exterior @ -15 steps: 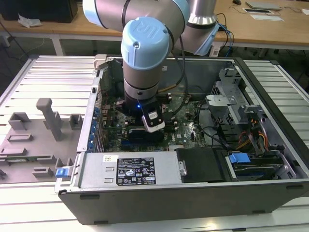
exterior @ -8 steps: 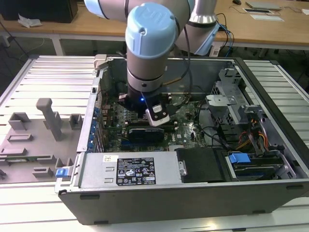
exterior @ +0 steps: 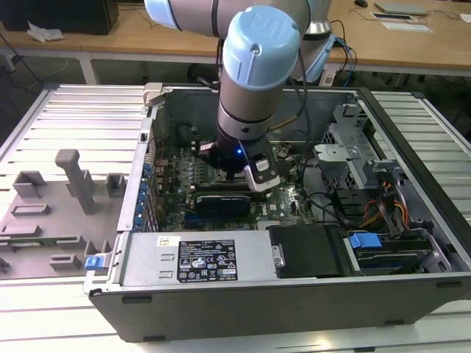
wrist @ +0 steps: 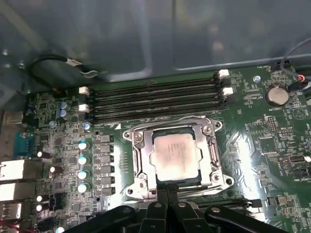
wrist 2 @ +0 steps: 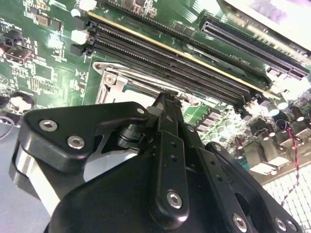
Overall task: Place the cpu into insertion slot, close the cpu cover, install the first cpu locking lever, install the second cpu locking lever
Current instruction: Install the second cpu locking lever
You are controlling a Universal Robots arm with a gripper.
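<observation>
The small, flat, square cpu with a pale silvery-grey metal top (wrist: 175,156) lies seated in the insertion slot, a square socket with a silvery metal rim (wrist: 137,160) set into the green circuit board (wrist: 272,141), and the cpu cover, a thin silvery metal frame plate with a large central window (wrist: 210,151), lies flat around the chip (so the first two steps appear done). The black gripper (wrist: 167,190) stands at the socket's edge, on the side right beside a bank of long black memory slots (wrist: 155,99), its fingertips drawn together to a narrow tip with nothing visibly held between them; in the second wrist view the same tip (wrist 2: 166,99) meets the socket frame (wrist 2: 109,85). The step in hand is judged to be the first locking lever; which lever the tip bears on cannot be told. That step would call for a steady press along the frame's side, the lever swung down and tucked under its catch without sliding across the chip. Being square, the cpu has no long axis; its edges run parallel to the memory slots, top face upward. In the exterior view the arm (exterior: 257,73) reaches straight down into the open grey computer case (exterior: 294,301).
</observation>
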